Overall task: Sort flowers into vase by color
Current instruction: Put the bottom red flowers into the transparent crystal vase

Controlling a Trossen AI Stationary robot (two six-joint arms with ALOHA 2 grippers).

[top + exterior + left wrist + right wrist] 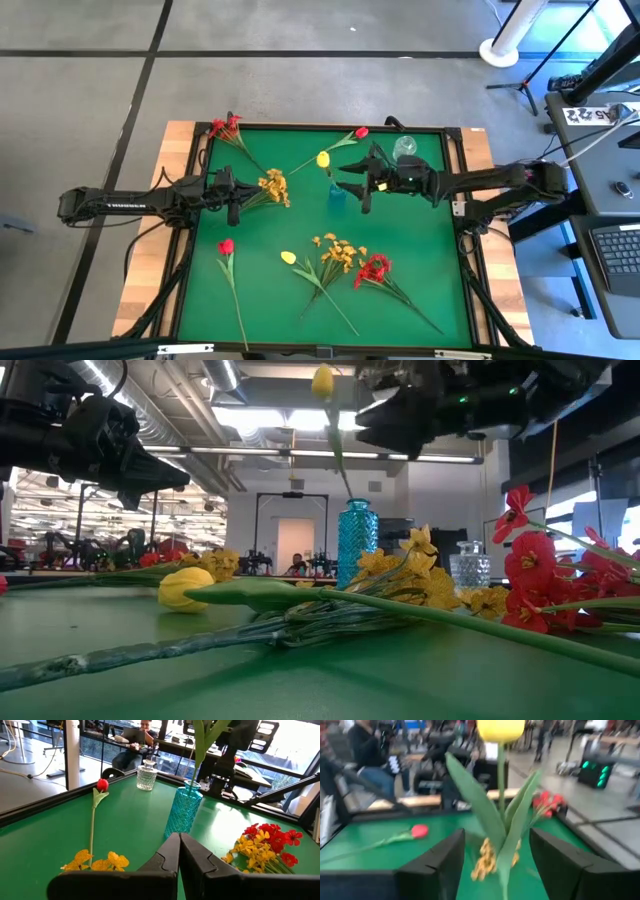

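Observation:
A yellow tulip (323, 159) stands with its stem in the blue vase (337, 195) at the table's middle. My right gripper (496, 837) is open, level with the tulip's leaves. Its fingers stand on either side of the stem (500, 790) and do not touch it. My left gripper (179, 842) is shut and empty. It hovers above the table beside a yellow cluster (272, 187) that lies flat. Also lying flat are a red cluster (225, 128), two red tulips (360, 132) (227, 246), a yellow tulip (288, 257), a yellow-orange cluster (340, 252) and a red cluster (373, 268).
A clear glass vase (404, 148) stands near the far edge, right of the blue vase. A raised black rim (180, 140) frames the green mat. Bare mat lies at the near left corner and on the right side. People sit at desks beyond the far edge.

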